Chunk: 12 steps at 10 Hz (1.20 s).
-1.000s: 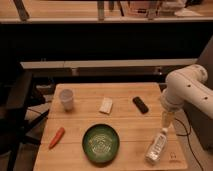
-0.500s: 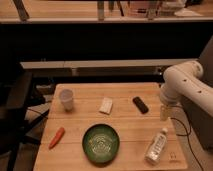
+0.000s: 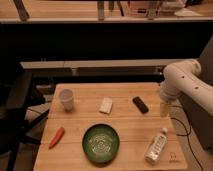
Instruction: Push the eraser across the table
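Observation:
The eraser [image 3: 140, 104] is a small black oblong block lying on the right half of the light wooden table [image 3: 120, 155], far side. My gripper [image 3: 164, 109] hangs from the white arm [image 3: 182, 82] at the table's right edge, just right of the eraser and apart from it, pointing down at the tabletop.
A small white block [image 3: 106, 105] lies left of the eraser. A pale cup [image 3: 67, 99] stands at the far left. A green plate [image 3: 101, 143] sits at the front centre, an orange carrot [image 3: 56, 137] at the front left, a clear plastic bottle [image 3: 155, 145] at the front right.
My gripper has moved away from the bottle, toward the far side of the table, and now hangs level with the eraser. The objects have not moved.

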### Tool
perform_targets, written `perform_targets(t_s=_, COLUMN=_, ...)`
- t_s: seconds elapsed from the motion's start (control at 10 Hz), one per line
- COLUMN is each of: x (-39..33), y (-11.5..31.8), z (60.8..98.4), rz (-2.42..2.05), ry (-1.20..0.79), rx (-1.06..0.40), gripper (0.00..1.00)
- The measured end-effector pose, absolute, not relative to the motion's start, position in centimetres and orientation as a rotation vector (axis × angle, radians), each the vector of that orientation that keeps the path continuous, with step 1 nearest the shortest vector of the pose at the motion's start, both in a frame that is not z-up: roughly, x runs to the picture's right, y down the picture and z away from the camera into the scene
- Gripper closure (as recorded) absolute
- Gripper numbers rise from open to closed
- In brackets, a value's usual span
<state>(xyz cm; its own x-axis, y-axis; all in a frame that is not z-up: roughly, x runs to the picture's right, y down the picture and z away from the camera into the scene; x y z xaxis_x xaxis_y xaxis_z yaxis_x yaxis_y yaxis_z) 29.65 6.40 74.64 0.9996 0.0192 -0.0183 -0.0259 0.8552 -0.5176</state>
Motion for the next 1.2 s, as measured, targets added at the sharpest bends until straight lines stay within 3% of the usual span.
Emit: perform_targets(t_s=1.2, x=30.3, y=4.5, z=79.4, rz=0.016, ry=-0.023, rx=-0.543, gripper=0.20)
